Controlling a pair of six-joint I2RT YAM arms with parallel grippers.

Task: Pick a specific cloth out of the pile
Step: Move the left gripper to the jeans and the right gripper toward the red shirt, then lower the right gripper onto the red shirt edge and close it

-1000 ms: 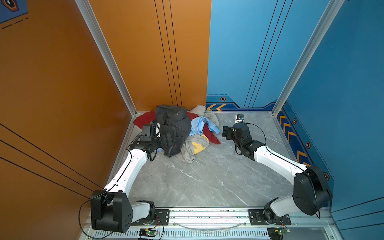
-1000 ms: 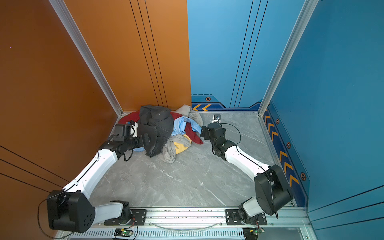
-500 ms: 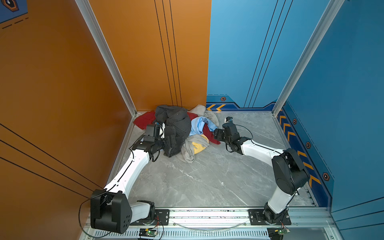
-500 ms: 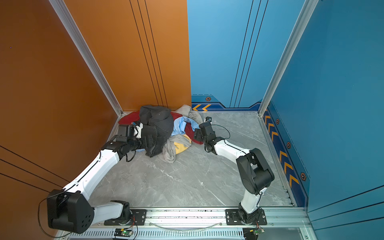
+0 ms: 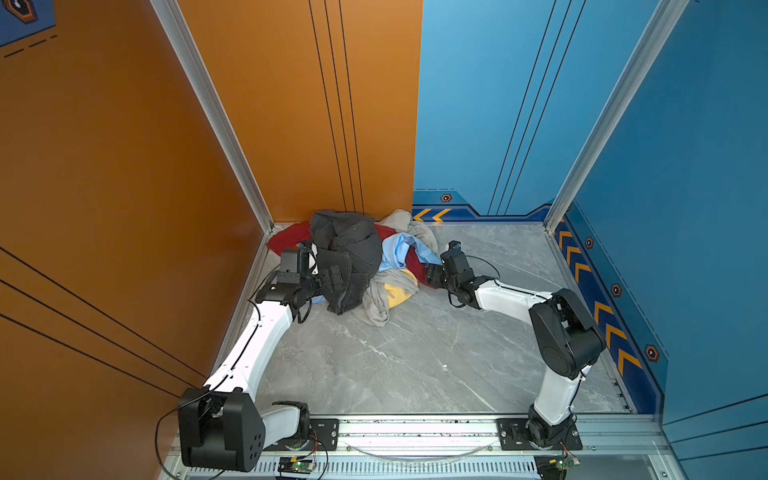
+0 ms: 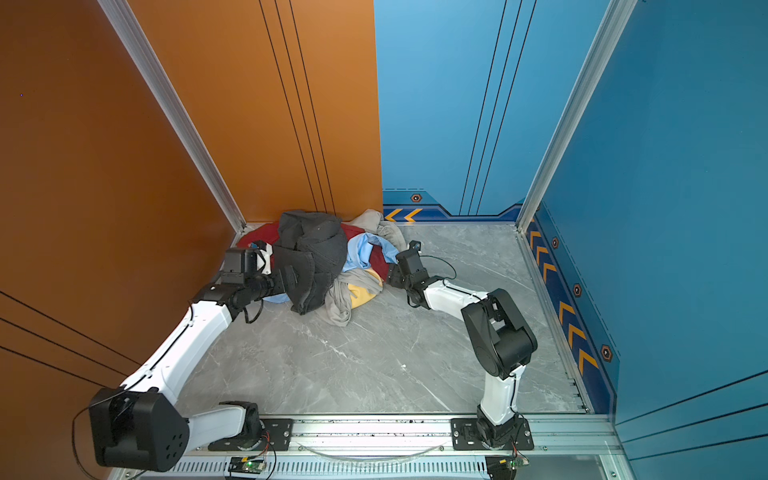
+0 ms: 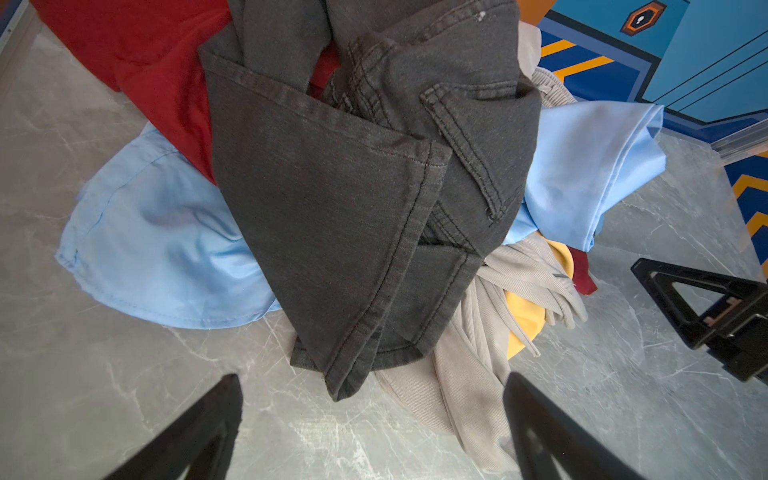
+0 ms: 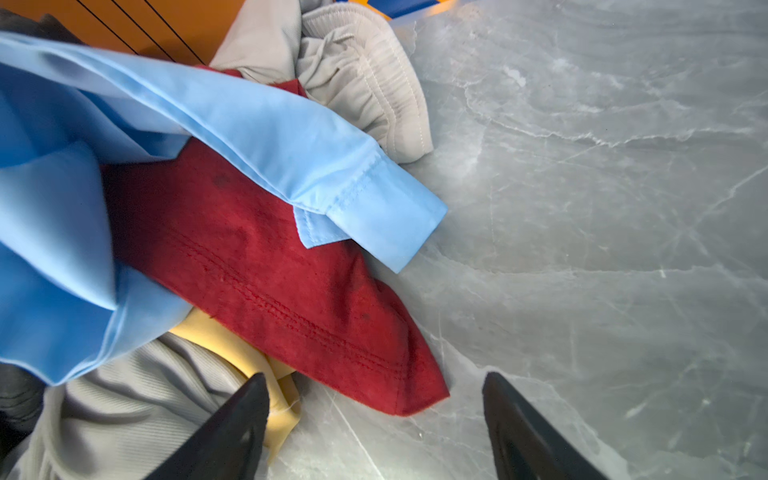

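Observation:
The pile (image 5: 349, 253) lies in the back left corner, topped by dark grey jeans (image 7: 340, 199). The dark red cloth (image 5: 291, 241) runs under it. One end shows by the orange wall (image 6: 259, 240), and a corner sticks out on the pile's right side (image 8: 270, 266). My right gripper (image 8: 374, 377) is open low over the floor, with that red corner just between its fingertips (image 5: 430, 276). My left gripper (image 7: 374, 380) is open at the pile's front left (image 5: 332, 277), facing the jeans' hem with nothing between its fingers.
A light blue shirt (image 8: 257, 124) lies over the red cloth. Beige-grey garments (image 7: 469, 374) and a yellow one (image 7: 523, 316) lie at the pile's front. An orange wall (image 5: 124, 208) stands close on the left and a blue wall (image 5: 685, 208) on the right. Grey marble floor (image 5: 415, 353) spreads in front.
My right arm has swung left across the floor to the pile's right side, bringing its gripper to the red corner, and its jaws have narrowed slightly. The left gripper stayed about where it was.

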